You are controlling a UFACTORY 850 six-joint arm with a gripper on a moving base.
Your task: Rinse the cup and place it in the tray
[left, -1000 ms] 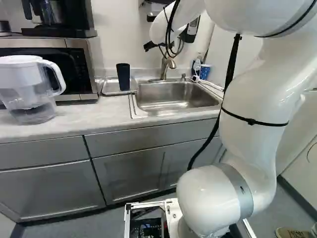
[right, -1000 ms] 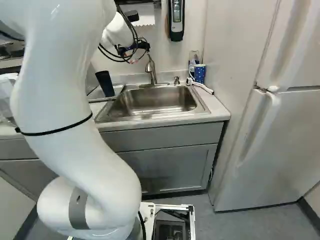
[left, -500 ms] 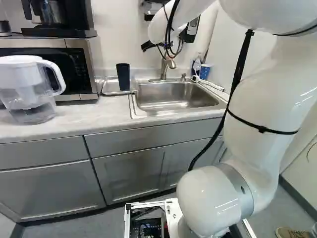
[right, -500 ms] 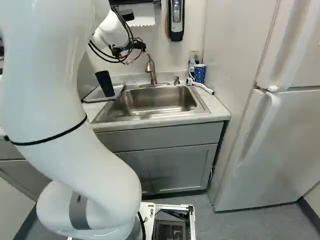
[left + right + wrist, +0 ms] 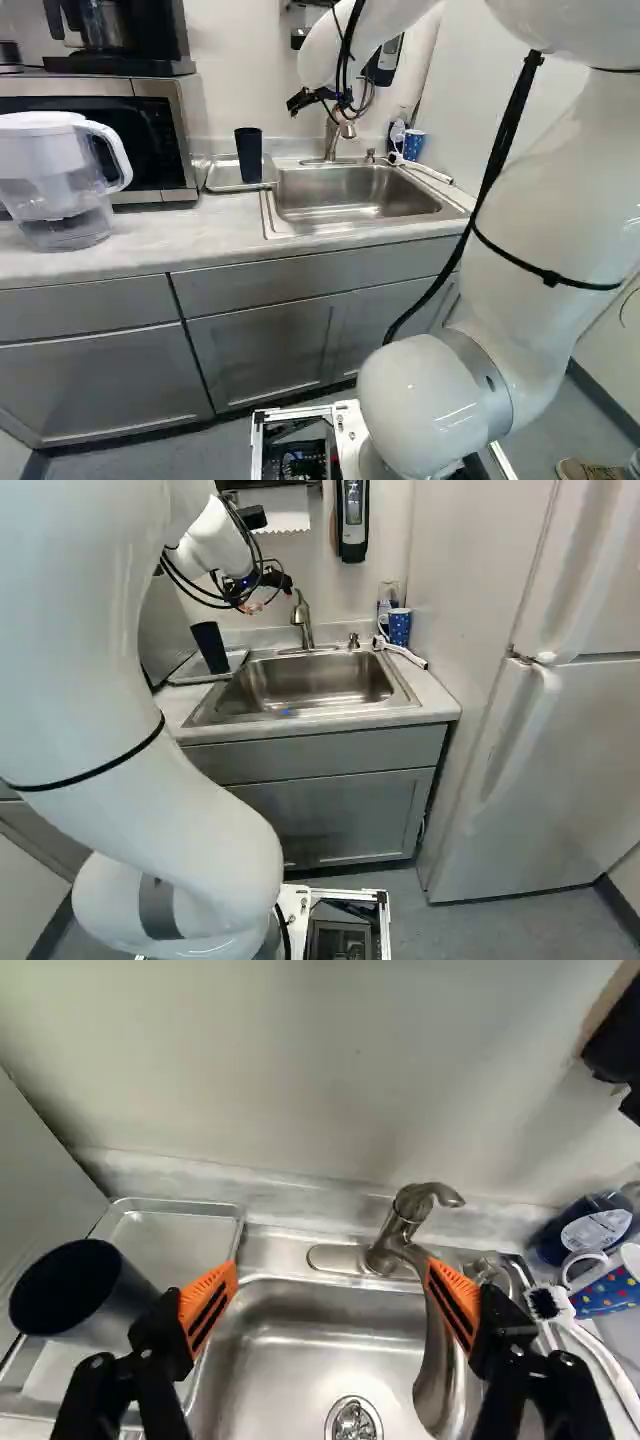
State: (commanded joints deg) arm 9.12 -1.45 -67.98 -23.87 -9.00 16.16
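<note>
Wrist view: dark cup beside the open gripper (image 5: 258, 600), in the tray

The gripper's fingers stand wide apart with a broad gap between their orange pads (image 5: 208, 1305), and it has hold of nothing. The dark cup (image 5: 125, 1305) is outside that gap, just beyond one finger. It stands upright in the metal tray (image 5: 175, 1235), which lies on that same side of the gripper, next to the sink (image 5: 320, 1360).

Ahead of the gap is the faucet (image 5: 393, 1238), nearer the finger on the side away from the cup; its spout curves down along the inner side of that finger. Whether the two touch, I cannot tell. The sink's basin opens below the gripper, its drain (image 5: 353, 1420) between the lines of the two fingers.

Past the finger farther from the cup are a white-handled brush (image 5: 590, 1345), a dotted mug (image 5: 608, 1295) and a dark bottle (image 5: 592, 1230), grouped near the wall (image 5: 330, 1080) on the counter (image 5: 130, 245).
</note>
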